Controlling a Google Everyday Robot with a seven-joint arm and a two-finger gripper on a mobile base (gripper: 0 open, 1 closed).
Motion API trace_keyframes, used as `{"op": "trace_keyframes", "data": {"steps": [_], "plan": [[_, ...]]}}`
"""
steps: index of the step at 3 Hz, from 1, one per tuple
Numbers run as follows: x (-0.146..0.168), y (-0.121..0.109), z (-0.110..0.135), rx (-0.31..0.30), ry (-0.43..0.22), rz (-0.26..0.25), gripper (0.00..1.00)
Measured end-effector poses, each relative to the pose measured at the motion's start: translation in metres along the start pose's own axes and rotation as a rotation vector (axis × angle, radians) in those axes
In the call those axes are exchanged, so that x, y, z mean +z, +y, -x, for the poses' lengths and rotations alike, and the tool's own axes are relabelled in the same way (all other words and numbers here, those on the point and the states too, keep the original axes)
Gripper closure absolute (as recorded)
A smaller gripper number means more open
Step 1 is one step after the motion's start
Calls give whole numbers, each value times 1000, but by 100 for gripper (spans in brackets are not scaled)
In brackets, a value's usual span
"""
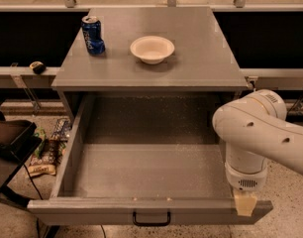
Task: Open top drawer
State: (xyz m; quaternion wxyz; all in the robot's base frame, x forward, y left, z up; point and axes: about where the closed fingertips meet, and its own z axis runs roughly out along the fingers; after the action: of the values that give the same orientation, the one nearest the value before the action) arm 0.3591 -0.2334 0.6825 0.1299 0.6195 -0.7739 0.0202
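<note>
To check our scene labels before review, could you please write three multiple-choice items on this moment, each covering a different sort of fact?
1. What colour is the can standing on the cabinet top?
A. red
B. blue
C. green

2. Where is the gripper?
A. over the cabinet top
B. at the left wall of the top drawer
C. at the right end of the top drawer's front

3. What state is the top drawer in?
A. pulled far out
B. fully shut
C. lifted out onto the floor

Answers:
1 B, since the can's side is blue.
2 C, since the gripper hangs from the white arm at the front panel's right end.
3 A, since the drawer's speckled grey floor is exposed well forward of the cabinet.
</note>
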Motion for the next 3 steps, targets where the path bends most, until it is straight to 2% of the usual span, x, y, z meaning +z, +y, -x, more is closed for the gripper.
{"op": "trace_keyframes", "data": {"steps": [2, 3], "plan": [[0, 0, 0, 0, 0, 0, 38], [-33, 7, -20, 47, 36, -66, 15]]}}
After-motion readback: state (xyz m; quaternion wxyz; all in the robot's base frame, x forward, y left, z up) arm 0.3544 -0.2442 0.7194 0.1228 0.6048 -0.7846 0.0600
